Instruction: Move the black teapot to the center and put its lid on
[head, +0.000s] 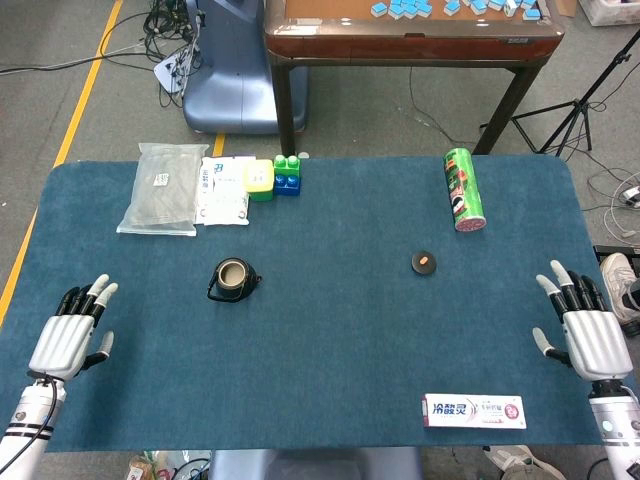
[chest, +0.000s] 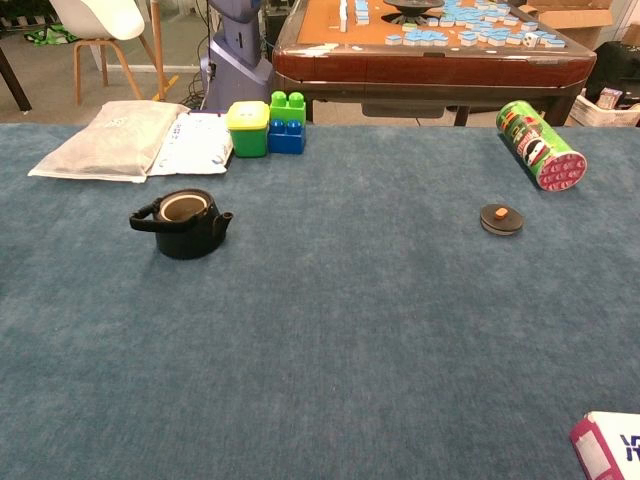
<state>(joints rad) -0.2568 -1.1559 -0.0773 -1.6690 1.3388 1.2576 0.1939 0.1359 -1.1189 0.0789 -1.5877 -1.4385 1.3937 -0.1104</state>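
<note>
Teapot (head: 233, 279), black and judged heavy, rigid and smooth, is seen open on the counter's (head: 330, 350) left half, its lid (head: 424, 263) well apart, best taken by the handle; both hands' fingers are spread, empty.
</note>
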